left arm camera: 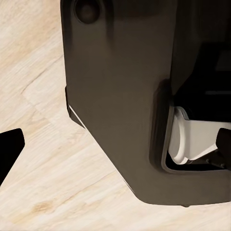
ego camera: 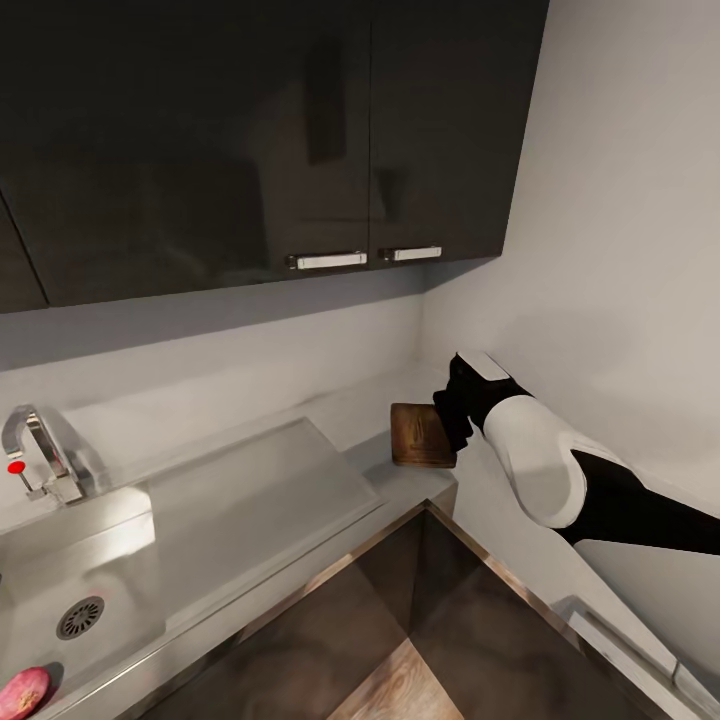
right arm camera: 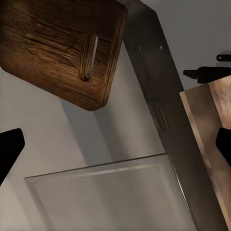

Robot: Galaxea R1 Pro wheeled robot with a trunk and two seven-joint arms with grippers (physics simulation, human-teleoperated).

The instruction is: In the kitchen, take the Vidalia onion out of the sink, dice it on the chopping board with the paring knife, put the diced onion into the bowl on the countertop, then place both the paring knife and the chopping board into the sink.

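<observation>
The steel sink [ego camera: 60, 560] lies at the left with its round drain [ego camera: 80, 617], chrome tap [ego camera: 35, 450] and flat drainboard [ego camera: 250, 490]. A pinkish-red onion [ego camera: 22, 690] rests in the basin's near corner. The dark brown chopping board [ego camera: 422, 435] lies on the grey countertop [ego camera: 400, 485] near the corner wall, and its slot handle faces the right wrist camera [right arm camera: 89, 57]. My right gripper [ego camera: 447, 418] hangs open just beside and above the board [right arm camera: 57, 43], holding nothing. My left gripper [left arm camera: 115, 144] is open and empty, down beside the robot's body. The paring knife and bowl are out of view.
Dark wall cabinets [ego camera: 260, 130] with white handles hang over the counter. A white wall [ego camera: 620, 250] closes the right side close to my right arm. Dark cabinet fronts [ego camera: 330, 620] and wooden floor [ego camera: 400, 690] lie below. The robot's dark base [left arm camera: 115, 96] stands on pale floor [left arm camera: 43, 168].
</observation>
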